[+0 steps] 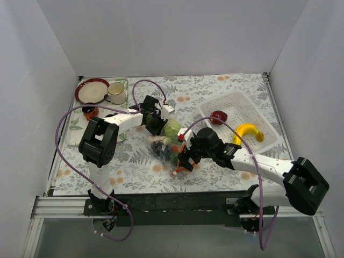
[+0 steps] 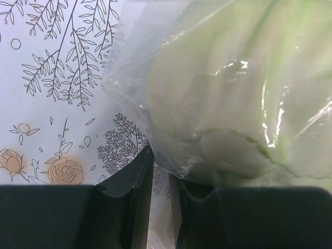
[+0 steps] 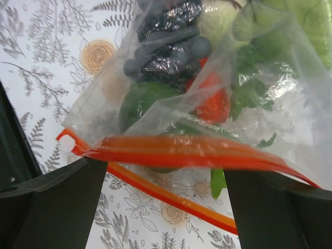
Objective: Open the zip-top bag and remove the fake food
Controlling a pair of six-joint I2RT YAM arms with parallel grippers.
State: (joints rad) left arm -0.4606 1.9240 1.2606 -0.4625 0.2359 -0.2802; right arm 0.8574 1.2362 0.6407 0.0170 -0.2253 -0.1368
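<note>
nearby, basket [image 1: 243, 109] with apple [image 1: 219, 117], banana [image 1: 248, 131], left tool [image 2: 161, 179] pinching zip-top bag [image 3: 155, 104], right tool [image 3: 166, 174] spread wide

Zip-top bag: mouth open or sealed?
Open, at least partly: the zip-top bag shows its upper zip strip parted from the lower zip strip.

No readable text, label, brand, number or sign in any view. Tablecloth [image 1: 226, 88] print: leaves, flowers only (line drawings, no lettering). Bag [image 3: 290, 114]: clear plastic, no printing seen; zip strip [image 3: 181, 150] plain orange-red. Cup [image 1: 116, 92]: too small to tell any marking.
</note>
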